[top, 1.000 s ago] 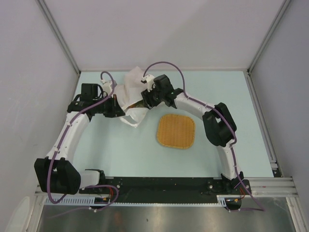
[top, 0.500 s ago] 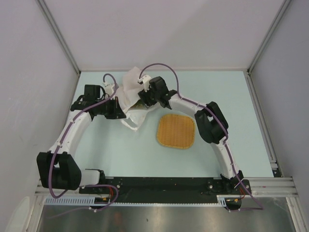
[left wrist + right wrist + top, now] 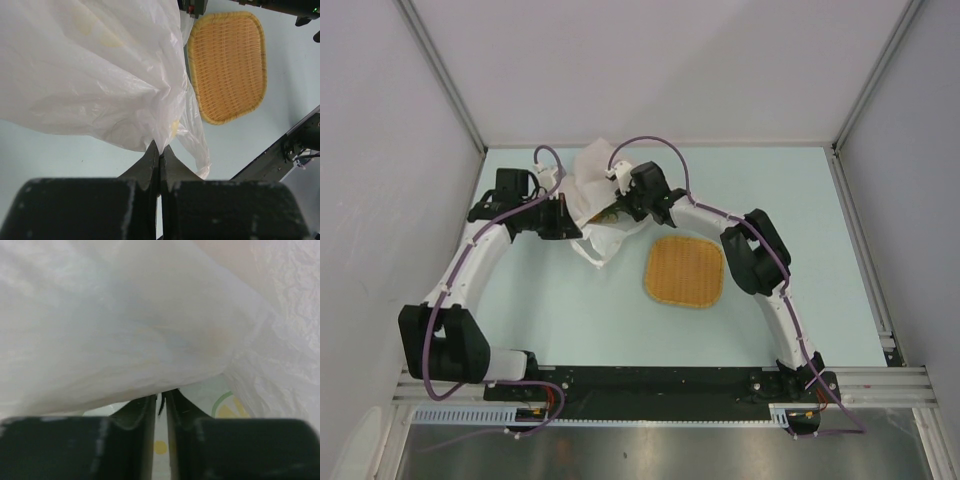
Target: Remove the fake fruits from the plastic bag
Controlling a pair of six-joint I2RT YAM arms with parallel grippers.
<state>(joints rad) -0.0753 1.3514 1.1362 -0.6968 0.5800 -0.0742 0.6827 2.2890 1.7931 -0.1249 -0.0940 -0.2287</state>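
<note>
The plastic bag [image 3: 588, 190] lies crumpled at the back left of the table, thin and translucent white. My left gripper [image 3: 567, 222] is at the bag's left side. In the left wrist view, my left gripper [image 3: 160, 148] is shut on a pinched fold of the plastic bag [image 3: 100, 75]. My right gripper [image 3: 620, 205] reaches in from the right. In the right wrist view, my right gripper [image 3: 161, 397] has its jaws almost together, their tips in the film of the plastic bag [image 3: 150, 330]. The fake fruits are partly visible inside; orange and green show in the bag's open mouth.
A flat orange woven tray [image 3: 685, 271] lies right of the bag, near the table's middle, and appears in the left wrist view as the woven tray [image 3: 227, 65]. Grey walls enclose the table on three sides. Both arm bases sit on the black rail at the near edge.
My right gripper's jaws have closed from wide apart to nearly together, and it has shifted a little left into the bag. The left gripper keeps its hold and has moved slightly back.
</note>
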